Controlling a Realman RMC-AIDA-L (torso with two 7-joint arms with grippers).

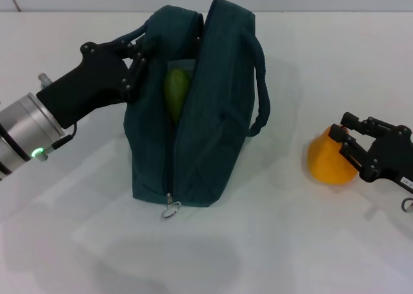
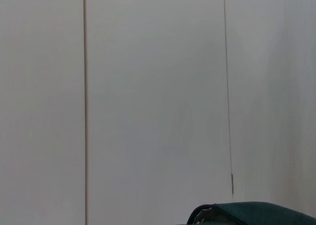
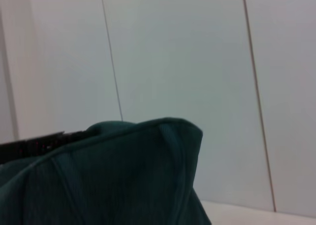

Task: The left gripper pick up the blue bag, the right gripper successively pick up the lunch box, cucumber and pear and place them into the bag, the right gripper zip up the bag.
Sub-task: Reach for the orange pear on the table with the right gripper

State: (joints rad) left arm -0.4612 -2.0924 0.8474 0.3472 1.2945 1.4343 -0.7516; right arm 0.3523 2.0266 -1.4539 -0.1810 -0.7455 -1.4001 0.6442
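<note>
Centre frame: blue bag upright on table, unzipped, held by left pincer at upper-left flap. Cucumber inside; lunch box unseen, presumably inside. Right pincer at right edge, closed on pear. Remaining: load pear, zip.

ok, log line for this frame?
left gripper: holds blue bag open | cucumber: inside | right gripper: at pear, on table | zipper: open

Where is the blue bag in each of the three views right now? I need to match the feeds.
Head view: the blue bag stands at centre on the table, gaping open, the left gripper at its upper-left side.
Left wrist view: only a sliver of its top at the lower edge.
Right wrist view: its fabric fills the lower part.
Shared landmark: the bag's teal fabric top edge.
</note>
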